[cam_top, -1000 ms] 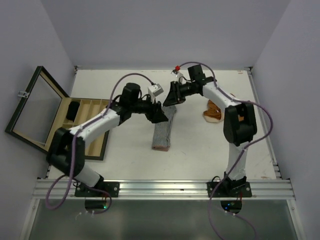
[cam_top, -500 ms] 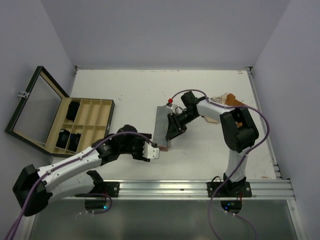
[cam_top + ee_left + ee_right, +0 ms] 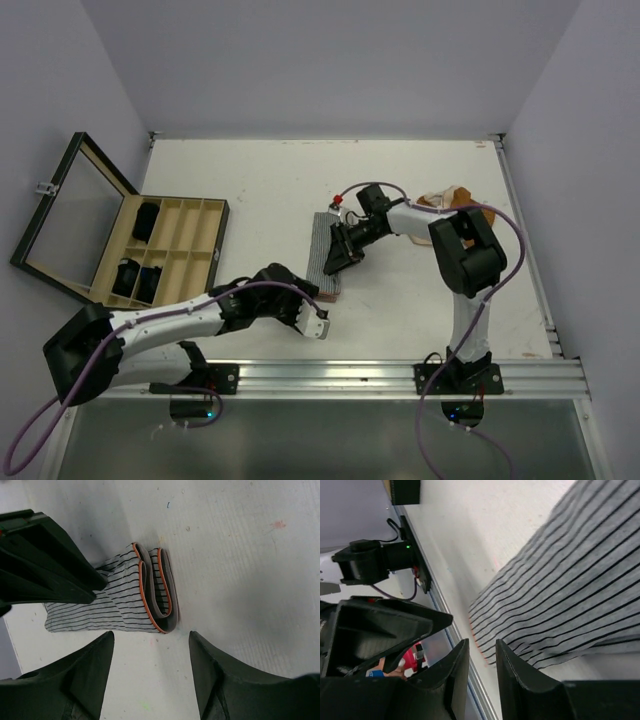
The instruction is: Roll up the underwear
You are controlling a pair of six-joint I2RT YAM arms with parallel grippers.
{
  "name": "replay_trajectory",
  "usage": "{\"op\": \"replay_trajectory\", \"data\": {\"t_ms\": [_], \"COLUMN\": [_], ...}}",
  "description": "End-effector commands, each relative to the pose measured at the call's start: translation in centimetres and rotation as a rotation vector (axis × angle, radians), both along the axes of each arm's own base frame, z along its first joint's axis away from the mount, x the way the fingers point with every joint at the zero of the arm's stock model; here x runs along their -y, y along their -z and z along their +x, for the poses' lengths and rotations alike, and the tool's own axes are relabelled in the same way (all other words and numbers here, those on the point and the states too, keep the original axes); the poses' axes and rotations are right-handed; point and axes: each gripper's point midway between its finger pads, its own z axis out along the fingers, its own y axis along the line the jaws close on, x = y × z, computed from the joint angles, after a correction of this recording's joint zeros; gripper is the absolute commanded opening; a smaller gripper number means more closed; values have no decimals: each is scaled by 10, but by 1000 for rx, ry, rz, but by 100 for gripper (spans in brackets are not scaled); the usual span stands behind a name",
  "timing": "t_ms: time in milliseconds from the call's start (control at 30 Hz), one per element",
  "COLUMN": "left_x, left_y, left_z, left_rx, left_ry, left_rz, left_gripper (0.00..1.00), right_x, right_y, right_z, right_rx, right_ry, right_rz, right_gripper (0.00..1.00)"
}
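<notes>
The grey striped underwear (image 3: 324, 240) lies as a strip in the middle of the table. Its near end, with an orange-trimmed waistband, is folded over itself (image 3: 156, 597). My left gripper (image 3: 308, 300) is open and empty just short of that folded end, and its own view (image 3: 150, 680) shows the jaws wide apart above bare table. My right gripper (image 3: 334, 258) lies low over the strip's middle with its jaws narrowly apart and nothing between them (image 3: 480, 675). The striped cloth (image 3: 570, 575) lies just beyond its tips. An orange-brown garment (image 3: 447, 197) sits at the back right.
The wooden compartmented box (image 3: 215, 212) stands open at the left with black rolled garments (image 3: 148, 220) inside and its glass lid (image 3: 65, 210) leaning back. The metal rail (image 3: 330, 378) runs along the table's near edge.
My left arm swung from the garment's far end round to its near end. My right gripper came down from the far end onto the strip's middle. The strip is about as long as before, its near end folded.
</notes>
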Motion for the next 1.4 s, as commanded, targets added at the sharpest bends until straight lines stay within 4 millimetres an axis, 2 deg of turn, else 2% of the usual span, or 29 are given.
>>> {"op": "replay_trajectory", "data": {"t_ms": [0, 67, 100, 167, 267, 367, 467, 533, 600, 667, 733, 833, 867, 900, 967, 1000, 1033, 1133, 1167, 1200, 1267, 1300, 1367], "left_x": [19, 22, 23, 26, 30, 31, 25, 30, 28, 27, 29, 25, 26, 25, 17, 20, 21, 13, 19, 16, 16, 19, 20], "left_y": [-7, -1, 4, 12, 19, 24, 39, 41, 52, 62, 63, 69, 67, 67, 68, 64, 59, 59, 54, 55, 56, 52, 51], "left_z": [2, -2, -4, -4, -2, 0, -4, -1, -3, 0, 5, 1, -2, -4, -16, -15, -16, -33, -37, -41, -42, -40, -38], "left_rx": [52, 50, 43, 25, 22, 30, 14, 32, -5, -26, -37, -91, -113, -129, -207, -215, -238, -357, -407, -454, -542, -569, -664], "left_ry": [90, 140, 155, 178, 199, 215, 231, 228, 212, 181, 143, 115, 107, 104, 88, 76, 66, 55, 58, 50, 14, 9, -9], "left_rz": [-33, -14, -5, 23, 51, 66, 103, 80, 93, 112, 113, 136, 126, 128, 157, 140, 145, 189, 168, 181, 162, 157, 135], "left_gripper": [64, 62, 59, 57, 53, 52, 48, 41, 36, 35, 32, 21, 14, 12, 4, 0, 0, 0, 0, 0, 0, 0, 0], "right_x": [-2, 3, 10, 17, 25, 27, 29, 29, 29, 28, 28, 28, 29, 29, 29, 28, 28, 24, 24, 22, 26, 30, 41], "right_y": [37, 57, 76, 98, 109, 111, 112, 111, 111, 109, 109, 107, 107, 107, 101, 99, 96, 69, 62, 39, 20, -1, -21], "right_z": [0, 1, -7, -12, -17, -19, -20, -20, -18, -18, -17, -16, -15, -15, -12, -10, -9, 3, 9, 19, 31, 38, 55], "right_rx": [-50, -54, -94, -134, -148, -153, -155, -157, -147, -140, -135, -132, -124, -122, -103, -89, -76, 17, 79, 164, 273, 350, 458], "right_ry": [5, -1, -20, -44, -62, -72, -76, -81, -81, -81, -80, -82, -84, -85, -87, -87, -88, -85, -95, -85, -75, -58, -20], "right_rz": [-61, -119, -162, -217, -268, -280, -289, -287, -285, -282, -285, -287, -288, -293, -289, -290, -282, -235, -222, -192, -172, -167, -155], "right_gripper": [31, 30, 29, 26, 23, 22, 22, 22, 22, 22, 21, 20, 19, 18, 17, 17, 18, 25, 28, 36, 41, 46, 49]}}
